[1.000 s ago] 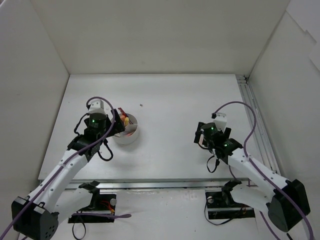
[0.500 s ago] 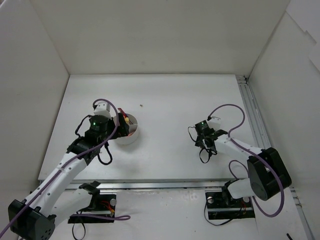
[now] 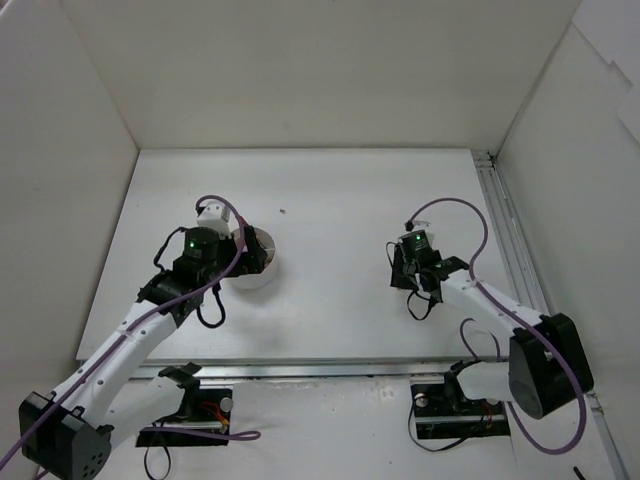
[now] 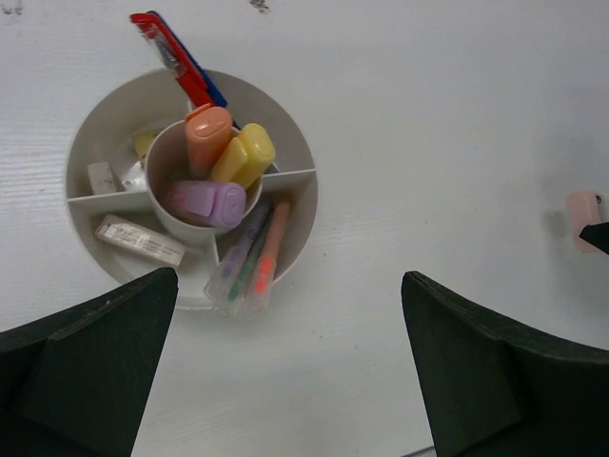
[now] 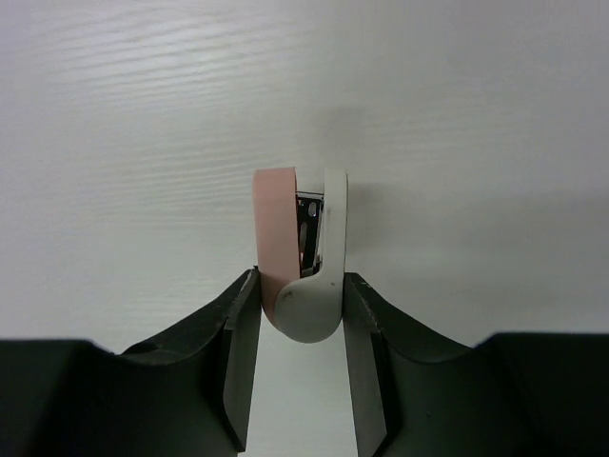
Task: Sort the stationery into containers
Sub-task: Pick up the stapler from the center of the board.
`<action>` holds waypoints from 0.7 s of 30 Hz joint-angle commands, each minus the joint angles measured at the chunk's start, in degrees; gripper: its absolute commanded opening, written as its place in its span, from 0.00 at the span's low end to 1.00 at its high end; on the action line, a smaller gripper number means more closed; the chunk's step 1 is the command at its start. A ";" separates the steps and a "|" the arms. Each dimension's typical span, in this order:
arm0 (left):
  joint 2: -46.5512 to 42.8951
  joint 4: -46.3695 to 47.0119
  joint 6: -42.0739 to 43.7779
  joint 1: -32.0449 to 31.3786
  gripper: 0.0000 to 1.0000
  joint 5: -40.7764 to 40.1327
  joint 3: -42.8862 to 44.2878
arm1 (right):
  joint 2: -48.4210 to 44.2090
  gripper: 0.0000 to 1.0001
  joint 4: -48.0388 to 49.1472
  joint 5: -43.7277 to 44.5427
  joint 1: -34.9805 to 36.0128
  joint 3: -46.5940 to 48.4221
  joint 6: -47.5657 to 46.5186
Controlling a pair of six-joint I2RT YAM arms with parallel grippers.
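Note:
The round white divided container [image 4: 283,143] holds red and blue pens [image 4: 176,57], orange [image 4: 206,133], yellow [image 4: 245,154] and purple [image 4: 207,202] markers in its centre cup, thin highlighters [image 4: 255,255] and cream erasers [image 4: 138,240]. My left gripper [image 4: 288,314] hangs open above the table just beside it, with nothing between its fingers. Over on the right, a small pink and white stapler [image 5: 285,219] lies on the table. My right gripper [image 5: 302,286] is shut on its rounded end, both pads touching. The top view shows this gripper [image 3: 400,268] low on the table.
White walls [image 3: 100,150] close in the table on three sides. A metal rail [image 3: 505,230] runs along the right edge. The left wrist view catches the stapler [image 4: 580,221] far to the right of the container.
My right gripper has closed from wide open onto the stapler, and its wrist has turned. The left arm has drifted slightly up and right over the container, still open.

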 commanded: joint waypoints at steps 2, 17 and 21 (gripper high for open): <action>1.90 6.42 2.34 -0.89 1.00 8.50 4.67 | -10.71 0.15 10.79 -24.08 2.60 -0.57 -15.39; 11.74 20.49 -1.79 -8.98 1.00 25.92 6.87 | -11.43 0.14 31.29 -38.16 16.14 -1.10 -26.69; 12.36 21.46 -3.63 -8.98 1.00 24.34 5.55 | -13.10 0.14 38.22 -30.33 18.26 -2.68 -23.70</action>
